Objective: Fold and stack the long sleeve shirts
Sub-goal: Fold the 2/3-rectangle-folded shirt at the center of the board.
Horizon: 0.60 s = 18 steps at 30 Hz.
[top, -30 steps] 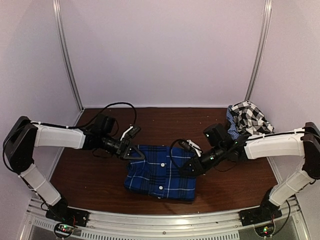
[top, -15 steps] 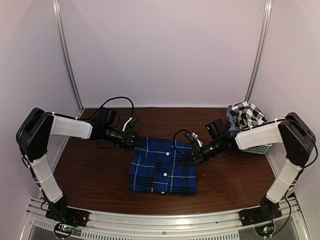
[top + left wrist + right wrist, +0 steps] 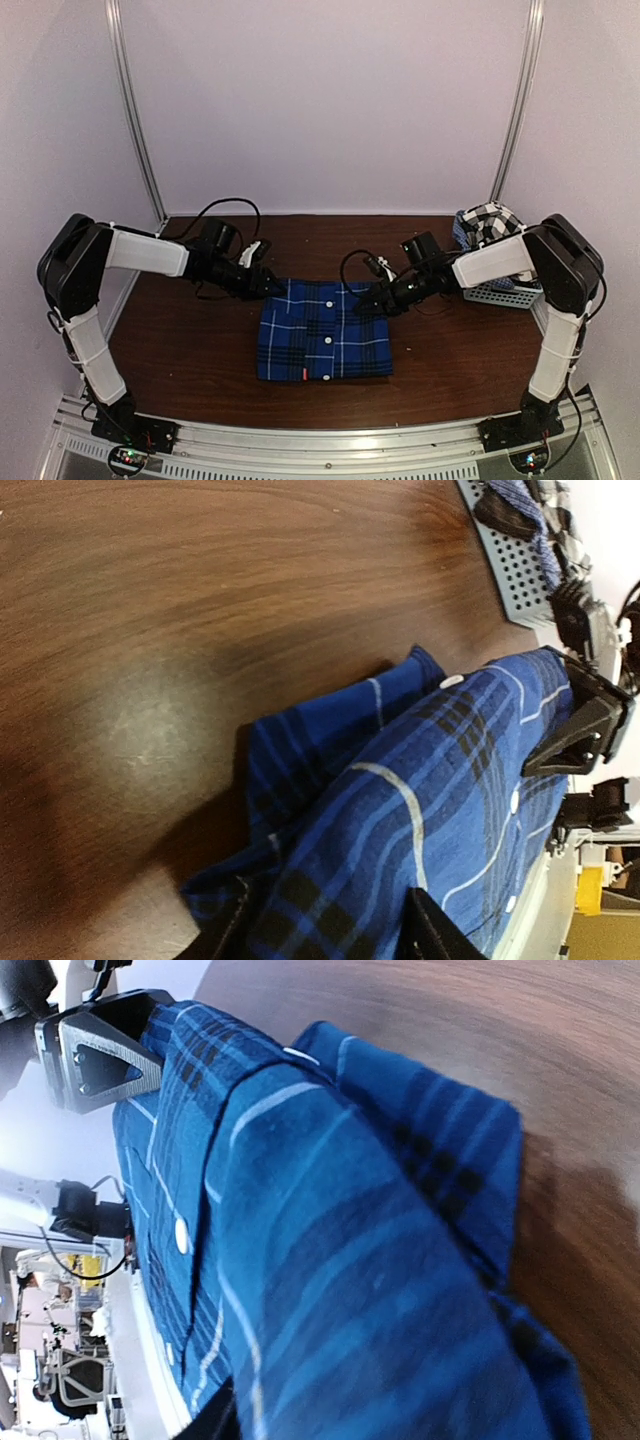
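Observation:
The royal-blue plaid shirt (image 3: 325, 335) lies folded into a rectangle on the middle of the brown table, white buttons up. My left gripper (image 3: 270, 288) sits at its far left corner and my right gripper (image 3: 370, 301) at its far right corner. In the left wrist view the blue plaid shirt (image 3: 400, 810) is held bunched between the fingers (image 3: 225, 932) of the left gripper (image 3: 328, 935). In the right wrist view the shirt (image 3: 340, 1260) covers the right gripper (image 3: 320, 1430), with one finger (image 3: 215, 1420) showing out to the side. The black-and-white checked shirt (image 3: 490, 225) is bunched in the basket.
A pale mesh basket (image 3: 500, 293) stands at the table's right edge, behind the right arm, and shows again as the basket (image 3: 510, 565) in the left wrist view. Black cables loop over the table behind both wrists. Walls and metal posts close in the back and sides.
Both grippers moved toward the back with the shirt's far edge and still hold it. The shirt now lies flatter and a little further back.

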{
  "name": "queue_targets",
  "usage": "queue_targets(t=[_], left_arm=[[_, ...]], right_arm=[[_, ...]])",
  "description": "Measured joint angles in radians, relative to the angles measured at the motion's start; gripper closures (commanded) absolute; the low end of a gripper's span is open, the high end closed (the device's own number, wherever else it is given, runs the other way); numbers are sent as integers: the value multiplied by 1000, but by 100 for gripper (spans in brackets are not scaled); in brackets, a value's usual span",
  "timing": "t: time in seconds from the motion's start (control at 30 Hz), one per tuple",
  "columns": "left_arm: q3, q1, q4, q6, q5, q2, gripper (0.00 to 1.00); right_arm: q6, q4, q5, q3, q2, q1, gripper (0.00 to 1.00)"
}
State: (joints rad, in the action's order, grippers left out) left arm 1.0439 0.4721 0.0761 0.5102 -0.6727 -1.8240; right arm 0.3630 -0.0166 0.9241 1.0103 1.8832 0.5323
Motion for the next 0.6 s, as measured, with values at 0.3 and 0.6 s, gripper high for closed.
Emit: queue_targets(t=[0.3, 0.6], left_arm=[[14, 0, 11, -27, 173, -67, 59], [-6, 3, 8, -34, 246, -82, 62]], right_arm=[[-16, 55, -135, 46, 6, -23, 44], [-43, 97, -249, 69, 23, -35, 42]])
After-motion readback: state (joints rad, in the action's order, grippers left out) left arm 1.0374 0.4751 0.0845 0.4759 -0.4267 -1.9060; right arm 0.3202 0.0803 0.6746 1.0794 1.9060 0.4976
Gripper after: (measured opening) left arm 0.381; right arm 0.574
